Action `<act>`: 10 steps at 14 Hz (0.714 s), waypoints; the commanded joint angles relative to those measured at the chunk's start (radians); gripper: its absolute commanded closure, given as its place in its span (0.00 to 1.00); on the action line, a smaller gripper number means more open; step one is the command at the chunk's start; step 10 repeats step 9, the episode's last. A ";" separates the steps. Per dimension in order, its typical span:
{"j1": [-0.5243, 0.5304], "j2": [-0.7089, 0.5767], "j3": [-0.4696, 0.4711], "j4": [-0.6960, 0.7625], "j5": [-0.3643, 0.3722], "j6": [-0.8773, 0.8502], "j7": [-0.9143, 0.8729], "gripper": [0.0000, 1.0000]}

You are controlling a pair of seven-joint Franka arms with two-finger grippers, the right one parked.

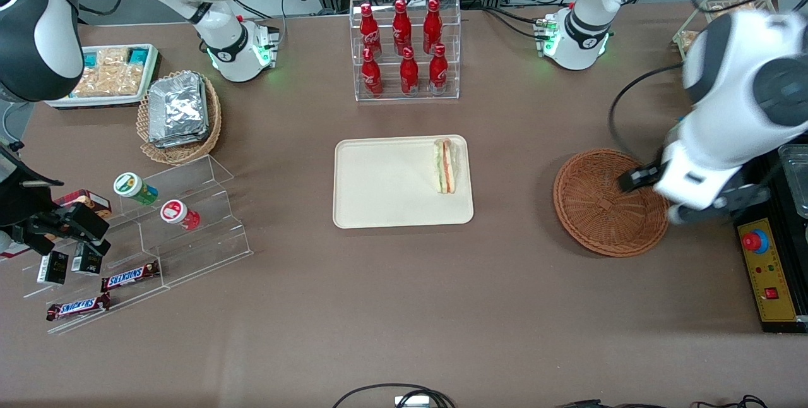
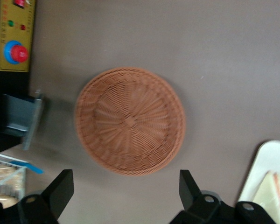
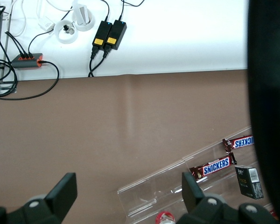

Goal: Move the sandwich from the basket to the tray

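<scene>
The sandwich (image 1: 445, 165) lies on the cream tray (image 1: 391, 184), at the tray's edge toward the working arm's end; its corner (image 2: 276, 189) also shows in the left wrist view on the tray (image 2: 267, 161). The reddish-brown wicker basket (image 1: 600, 209) (image 2: 129, 120) stands empty, apart from the tray toward the working arm's end of the table. The left gripper (image 1: 634, 179) (image 2: 125, 192) hovers over the basket's rim on the working arm's side. It is open, its black fingers (image 2: 60, 189) are wide apart, and nothing is between them.
A clear rack of red bottles (image 1: 405, 48) stands farther from the front camera than the tray. A yellow control box with a red button (image 1: 767, 275) sits beside the basket. Toward the parked arm's end are a tan basket of foil packs (image 1: 180, 114) and an acrylic stand with Snickers bars (image 1: 129, 275).
</scene>
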 commanded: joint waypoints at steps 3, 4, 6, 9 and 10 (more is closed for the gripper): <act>-0.004 -0.116 0.102 -0.020 -0.126 -0.085 0.268 0.00; -0.001 -0.132 0.108 -0.018 -0.144 -0.097 0.318 0.00; -0.002 -0.147 0.116 -0.018 -0.149 -0.102 0.389 0.00; -0.002 -0.143 0.115 -0.014 -0.149 -0.105 0.392 0.00; -0.002 -0.143 0.115 -0.014 -0.149 -0.105 0.392 0.00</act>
